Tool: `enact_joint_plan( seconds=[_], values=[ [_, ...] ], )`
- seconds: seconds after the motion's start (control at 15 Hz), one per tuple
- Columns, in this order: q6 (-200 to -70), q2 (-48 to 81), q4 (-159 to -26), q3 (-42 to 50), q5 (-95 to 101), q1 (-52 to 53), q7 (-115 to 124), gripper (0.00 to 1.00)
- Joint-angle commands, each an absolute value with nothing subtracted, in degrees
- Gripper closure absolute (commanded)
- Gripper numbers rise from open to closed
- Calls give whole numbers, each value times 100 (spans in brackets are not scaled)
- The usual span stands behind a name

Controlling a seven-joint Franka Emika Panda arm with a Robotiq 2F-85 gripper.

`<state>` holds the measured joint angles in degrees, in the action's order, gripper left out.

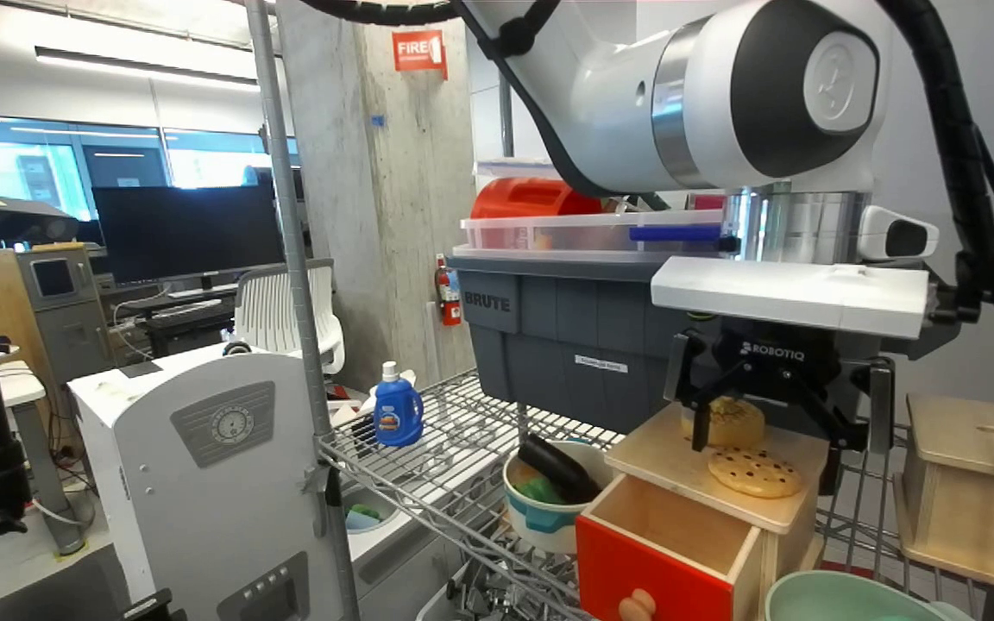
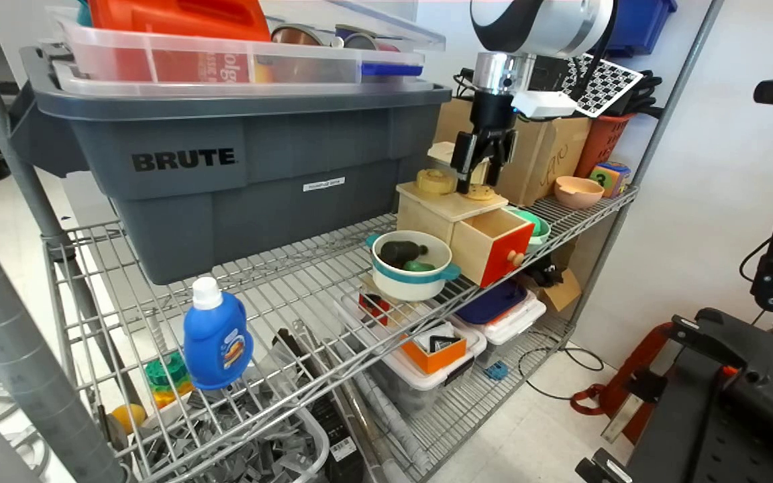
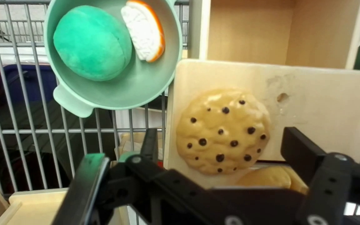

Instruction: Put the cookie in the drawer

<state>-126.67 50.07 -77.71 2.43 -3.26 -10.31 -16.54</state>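
Observation:
The cookie, a flat round tan disc with dark spots, lies on top of the pale wooden box; it shows in both exterior views point(image 1: 754, 473) point(image 2: 480, 192) and in the wrist view point(image 3: 222, 131). The drawer point(image 1: 648, 556) has an orange-red front with a pale round knob and is pulled out; it also shows in an exterior view point(image 2: 506, 253), and its bare inside shows in the wrist view point(image 3: 250, 31). My gripper point(image 3: 220, 139) is open and empty, pointing down over the cookie, its fingers at either side. It also shows in both exterior views point(image 1: 766, 450) point(image 2: 478, 180).
A yellow ring-shaped piece point(image 2: 435, 181) sits beside the cookie on the box. The grey tote point(image 2: 279, 168) stands beside the box. A white-and-teal pot point(image 2: 408, 278) and a green bowl point(image 3: 136, 97) flank the drawer. Another wooden box point(image 1: 976, 492) stands nearby on the wire shelf.

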Motion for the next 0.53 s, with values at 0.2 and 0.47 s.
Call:
enact_joint_plan(
  seconds=[0.2,0.47],
  values=[
    [-12427,5089,-7509,202,-177,-1073,-1645,0],
    [-12409,5093,-7484,196,-184,-1079,-1655,0]
  ],
)
